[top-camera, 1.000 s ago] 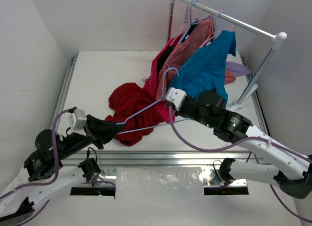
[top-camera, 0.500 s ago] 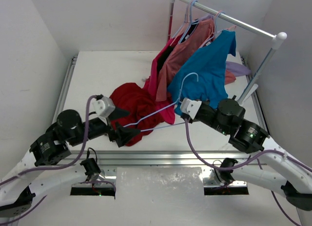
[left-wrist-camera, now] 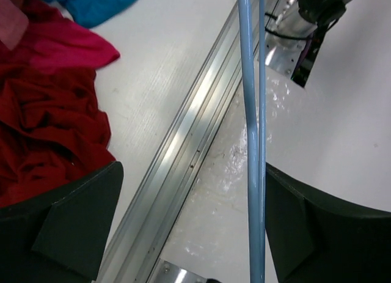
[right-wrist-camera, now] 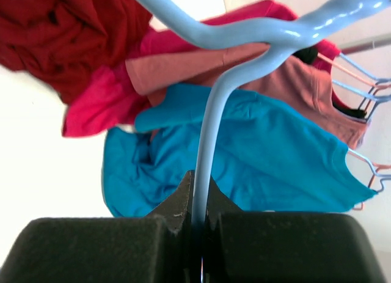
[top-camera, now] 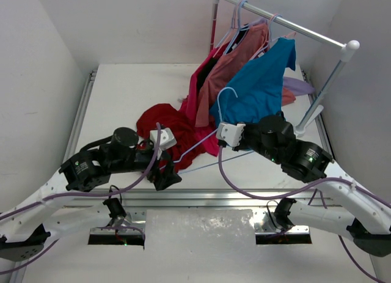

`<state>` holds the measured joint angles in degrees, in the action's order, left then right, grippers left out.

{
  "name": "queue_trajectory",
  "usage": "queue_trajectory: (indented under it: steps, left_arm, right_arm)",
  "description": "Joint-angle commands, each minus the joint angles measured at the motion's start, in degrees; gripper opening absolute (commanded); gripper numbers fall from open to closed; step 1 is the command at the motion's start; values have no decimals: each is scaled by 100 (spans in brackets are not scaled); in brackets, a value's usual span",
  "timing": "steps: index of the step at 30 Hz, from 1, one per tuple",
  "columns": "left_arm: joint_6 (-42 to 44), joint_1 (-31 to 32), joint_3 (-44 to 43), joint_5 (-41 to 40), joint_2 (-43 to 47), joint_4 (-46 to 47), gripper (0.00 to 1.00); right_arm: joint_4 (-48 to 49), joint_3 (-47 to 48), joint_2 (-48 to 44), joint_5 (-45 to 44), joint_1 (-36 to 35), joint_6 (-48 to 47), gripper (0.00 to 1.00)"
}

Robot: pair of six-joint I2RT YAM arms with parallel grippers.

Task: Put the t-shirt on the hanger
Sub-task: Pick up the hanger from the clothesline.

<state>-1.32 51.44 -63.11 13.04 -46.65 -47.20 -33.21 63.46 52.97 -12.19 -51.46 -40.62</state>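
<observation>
The thin pale-blue hanger (left-wrist-camera: 249, 112), pinched by the right gripper (right-wrist-camera: 199, 214), should be steadied by the spread left gripper (left-wrist-camera: 192, 191) before the crumpled crimson cloth t-shirt (top-camera: 160, 121) on the table (top-camera: 122, 93) is threaded.

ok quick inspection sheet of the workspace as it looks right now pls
surface: white table, no spills seen
t-shirt: dark red t-shirt crumpled in a heap on the table, not on the hanger
hanger: pale blue hanger spans the gap between the two arms
clutter: blue shirt, salmon shirt and magenta shirt hang on the clothes rack at far right
grippers: right gripper shut on the hanger below its hook; left gripper open, the hanger's bars passing between its fingers
cables: purple cable trailing from each arm
surroundings: white walls, aluminium rail along the near edge
</observation>
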Motion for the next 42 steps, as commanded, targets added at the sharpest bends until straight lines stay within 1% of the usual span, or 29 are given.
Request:
queue_trajectory:
  steps: [1,6,9,11,14,15,19,22,23,25,26,29,30,33,34,35,36,37,39,41,42]
  left_arm:
    - [-35,15,-377,-187,-457,844,86]
    - [-316,24,-939,-827,-889,466,86]
    - [-377,15,-1194,-899,-968,282,86]
    - [-395,24,-1195,-1109,-925,220,88]
    - [-509,15,-976,-1548,-688,159,93]
    - [-527,15,-888,-1541,-548,150,94]
    - [-518,15,-475,-1208,-371,264,96]
    - [-492,15,-360,-690,-432,351,96]
    - [-483,15,-334,-332,-450,378,96]
    - [-439,24,-193,213,-467,518,96]
    - [-430,15,-158,312,-476,571,96]
    - [-430,15,-17,576,-520,834,91]
    - [-448,15,-26,568,-529,870,88]
    - [-676,15,-201,-176,-529,844,88]
    - [-729,15,-271,-866,-529,801,90]
    - [-894,15,-446,-1230,-572,652,93]
    - [-983,6,-543,-1695,-608,572,93]
    - [-1080,6,-727,-2439,-695,371,93]
    - [-1344,6,-895,-3189,-740,221,93]
    - [-1475,6,-1045,-3378,-661,185,94]
    - [-1494,6,-1080,-3308,-591,220,94]
  right_arm:
    - [51,-18,205,753,-215,-341,0]
    - [315,-229,301,665,-224,-438,0]
    - [438,-352,398,411,-233,-491,0]
    - [517,-474,390,340,-224,-526,0]
    - [736,-667,180,270,-224,-552,0]
    - [789,-695,118,287,-215,-543,0]
    - [895,-555,-6,576,-215,-438,0]
    - [1106,-598,-6,175,-215,-481,0]
    - [1324,-694,-50,42,-224,-517,0]
    - [1466,-791,-85,-12,-224,-578,0]
    - [1519,-809,-129,-3,-224,-579,0]
    - [1677,-879,-129,32,-224,-596,0]
    - [1704,-888,-103,-38,-224,-596,0]
    - [1537,-862,3,-82,-224,-605,0]
    - [1537,-879,3,-13,-233,-596,0]
    - [1624,-966,-67,49,-233,-605,0]
    - [1686,-1028,-111,110,-233,-622,0]
    - [1739,-1072,-164,233,-233,-622,0]
    - [1861,-1195,-251,313,-224,-658,0]
    - [1923,-1248,-270,287,-224,-684,0]
    - [1932,-1249,-252,261,-224,-701,0]
